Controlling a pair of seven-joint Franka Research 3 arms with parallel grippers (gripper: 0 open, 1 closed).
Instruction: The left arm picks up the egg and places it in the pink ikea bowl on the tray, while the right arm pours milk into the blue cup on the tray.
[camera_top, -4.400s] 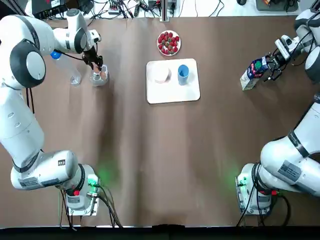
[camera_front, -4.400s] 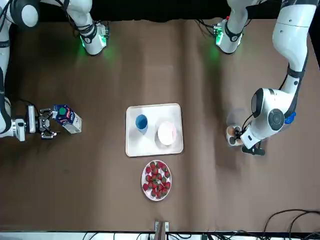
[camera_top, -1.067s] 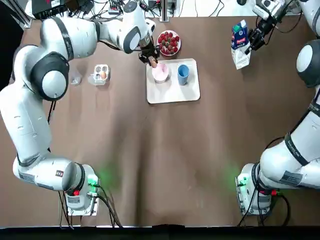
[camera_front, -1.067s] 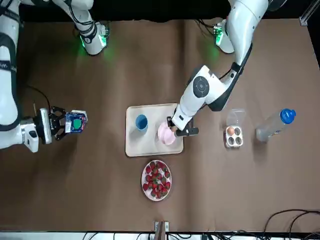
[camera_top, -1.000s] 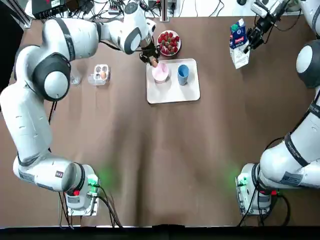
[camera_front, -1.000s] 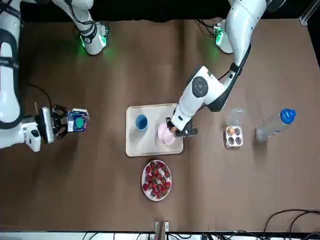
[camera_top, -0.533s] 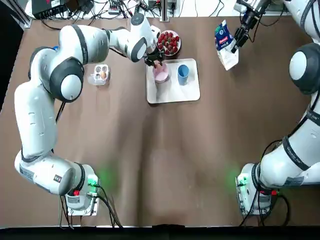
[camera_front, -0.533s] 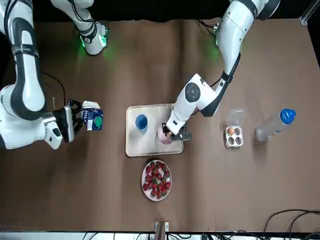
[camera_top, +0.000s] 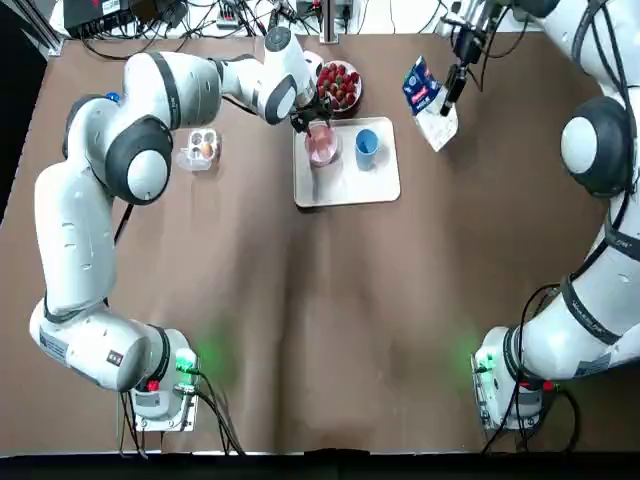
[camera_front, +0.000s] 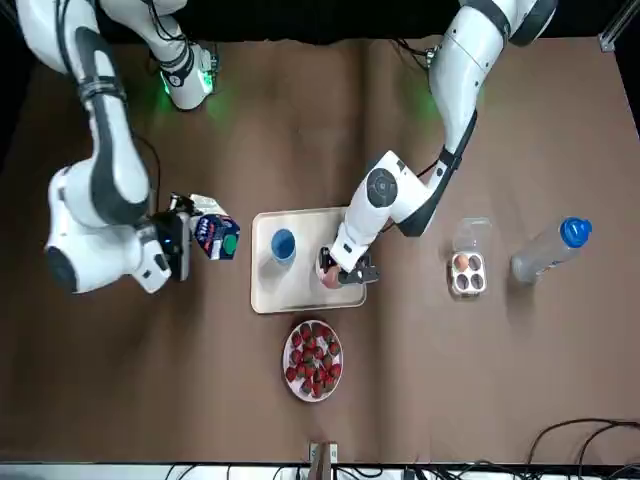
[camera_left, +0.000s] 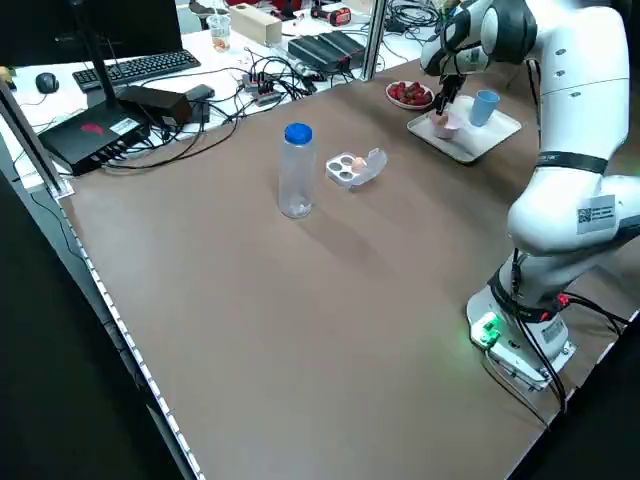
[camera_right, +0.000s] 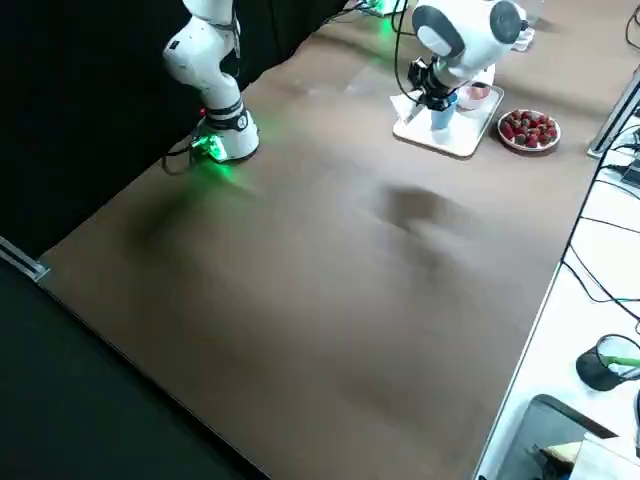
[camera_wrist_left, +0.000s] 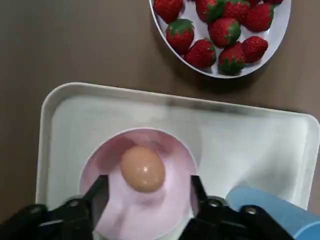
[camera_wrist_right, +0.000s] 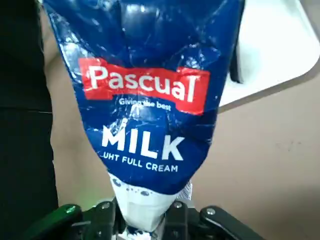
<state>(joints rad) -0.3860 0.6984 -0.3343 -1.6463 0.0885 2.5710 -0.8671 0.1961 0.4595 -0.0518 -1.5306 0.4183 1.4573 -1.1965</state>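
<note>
The left wrist view shows the egg (camera_wrist_left: 142, 168) lying in the pink bowl (camera_wrist_left: 167, 210), with the left gripper (camera_wrist_left: 147, 186) spread wide and its fingers (camera_wrist_left: 97, 195) clear on either side — from the top the wrist leaves the bowl in view. The right wrist view shows the right gripper (camera_wrist_right: 145, 220) clamped on the base of the milk (camera_wrist_right: 145, 115), which the top view places tilted, just right of the tray (camera_top: 350, 185) and short of the blue cup (camera_top: 366, 143). Strawberries (camera_top: 338, 85) crowd the tray's far edge — the near half of the table (camera_top: 330, 330) lies open.
</note>
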